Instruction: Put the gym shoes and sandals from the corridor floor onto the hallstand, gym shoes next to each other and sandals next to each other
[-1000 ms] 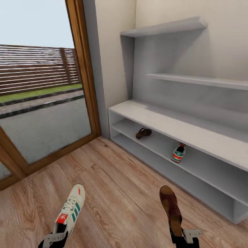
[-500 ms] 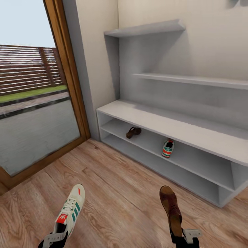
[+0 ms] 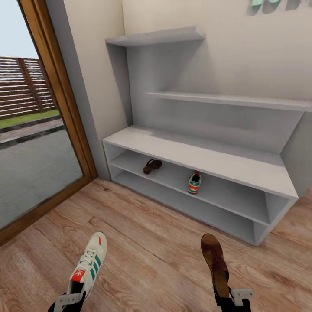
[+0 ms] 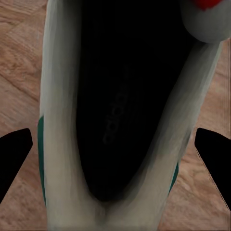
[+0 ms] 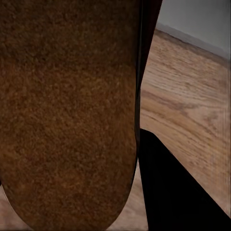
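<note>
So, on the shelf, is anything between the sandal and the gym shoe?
No. In the head view, only bare grey shelf lies between the sandal and the gym shoe.

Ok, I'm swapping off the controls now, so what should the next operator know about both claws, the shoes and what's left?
Left claw: shut on a gym shoe, carried above the floor.
Right claw: shut on a sandal, also carried.
Done: one sandal and one gym shoe sit apart on the hallstand, upper open shelf.
Left: drive closer, set each carried shoe beside its mate on the shelf.
</note>
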Tool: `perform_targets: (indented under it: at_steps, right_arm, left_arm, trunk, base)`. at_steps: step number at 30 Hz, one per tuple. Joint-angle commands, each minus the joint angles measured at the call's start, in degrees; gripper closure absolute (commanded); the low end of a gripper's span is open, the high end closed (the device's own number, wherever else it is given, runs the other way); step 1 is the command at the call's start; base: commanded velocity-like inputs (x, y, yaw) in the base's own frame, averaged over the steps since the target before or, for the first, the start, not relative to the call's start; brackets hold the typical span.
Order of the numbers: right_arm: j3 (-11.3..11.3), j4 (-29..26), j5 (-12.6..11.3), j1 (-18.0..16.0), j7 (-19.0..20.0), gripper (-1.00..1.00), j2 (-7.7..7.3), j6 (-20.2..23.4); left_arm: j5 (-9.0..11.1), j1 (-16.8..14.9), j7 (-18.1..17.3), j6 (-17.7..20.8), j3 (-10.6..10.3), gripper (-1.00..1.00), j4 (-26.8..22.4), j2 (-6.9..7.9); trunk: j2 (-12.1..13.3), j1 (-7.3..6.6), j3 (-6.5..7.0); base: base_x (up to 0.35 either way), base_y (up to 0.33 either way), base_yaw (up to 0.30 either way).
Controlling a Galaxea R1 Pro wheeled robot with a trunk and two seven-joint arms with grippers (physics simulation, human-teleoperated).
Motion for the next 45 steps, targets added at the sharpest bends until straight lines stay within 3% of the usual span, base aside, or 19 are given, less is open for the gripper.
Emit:
perform_targets:
  at_steps: [1, 45]
  right_arm:
    - [0.43, 0.06, -0.83, -0.05, 0.30, 1.00, -0.02, -0.14]
    - [0.39, 0.06, -0.83, -0.05, 0.30, 1.00, -0.02, -0.14]
  left_arm:
    - [0.10, -0.03, -0.51, -0.07, 0.42, 1.00, 0.12, -0.01]
    - [0.02, -0.03, -0.51, -1.21, 0.42, 1.00, 0.29, -0.01]
  trunk:
    - [-0.02, -0.01, -0.05]
    - [-0.02, -0.01, -0.05]
  base:
    - [0.000, 0.000, -0.263]
    - [-0.032, 0.023, -0.263]
